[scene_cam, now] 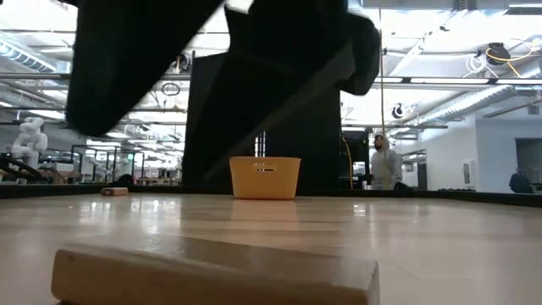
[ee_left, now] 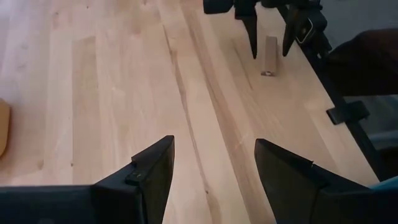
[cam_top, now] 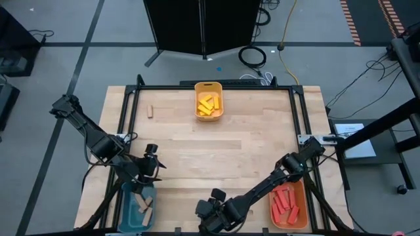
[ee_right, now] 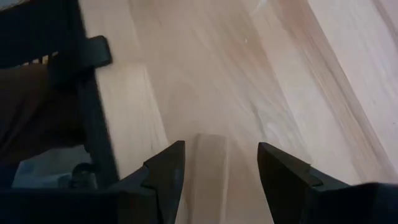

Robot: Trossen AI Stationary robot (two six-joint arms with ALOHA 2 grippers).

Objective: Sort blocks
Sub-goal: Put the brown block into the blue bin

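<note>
One tan wood block (ee_right: 211, 171) lies flat on the table near its near edge, also in the left wrist view (ee_left: 270, 57) and close up in the low view (scene_cam: 212, 271). My right gripper (ee_right: 221, 152) is open above it, pointing down at a slant, one finger on each side of the block without touching it; in the high view the gripper (cam_top: 211, 211) hides the block. My left gripper (ee_left: 214, 149) hangs open over bare table just beyond the teal tray (cam_top: 128, 216), which holds tan blocks. Another tan block (cam_top: 150, 111) lies at the far left.
A yellow tray (cam_top: 209, 101) with yellow blocks stands at the far middle, also in the low view (scene_cam: 265, 176). An orange tray (cam_top: 303, 204) with red blocks sits at the near right. A black frame (cam_top: 298, 111) rims the table. A person (scene_cam: 385, 165) stands in the room beyond.
</note>
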